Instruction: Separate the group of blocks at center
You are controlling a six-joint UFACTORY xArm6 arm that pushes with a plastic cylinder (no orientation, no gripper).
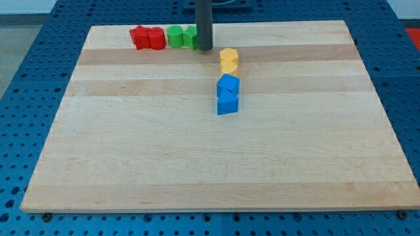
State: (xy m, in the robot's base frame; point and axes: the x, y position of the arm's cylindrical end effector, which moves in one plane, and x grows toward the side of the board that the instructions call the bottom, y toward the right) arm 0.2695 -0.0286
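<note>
Approach step: gripperless rod tool tip (204, 49) beside green block (182, 37) on wooden tabletop (131, 151), next needing moving to the left end of the red blocks.

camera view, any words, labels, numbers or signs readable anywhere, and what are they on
None: no text, number, brand or sign can be read in this view.
The wooden board is bare wood grain.
The red blocks, green blocks, yellow block and blue blocks carry no markings.
The rod ending in my tip, beside the green blocks, is plain dark.
The blue perforated table shows only holes.
</note>
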